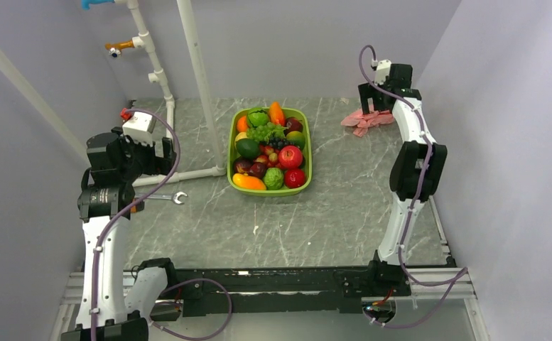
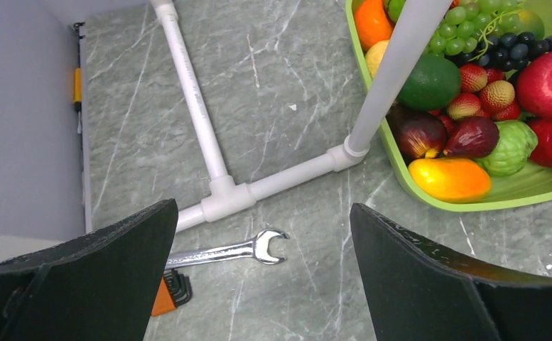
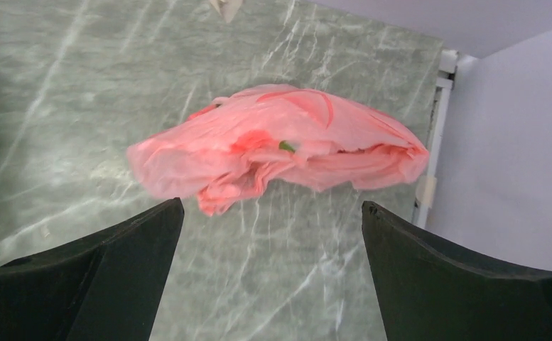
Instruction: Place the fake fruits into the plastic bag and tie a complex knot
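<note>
fake fruits (image 1: 271, 150): glossy, heaped in green tray (image 1: 269, 192) | plastic bag (image 3: 315, 135): pink, crumpled, lying far right

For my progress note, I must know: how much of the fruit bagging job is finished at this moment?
Nothing looks done yet. The glossy plastic fake fruits lie in the lime-green rectangular tray. In hand: the right claw, open and empty, faces the crumpled pink plastic bag. Left to do: opening the bag, filling it, tying it shut.
</note>
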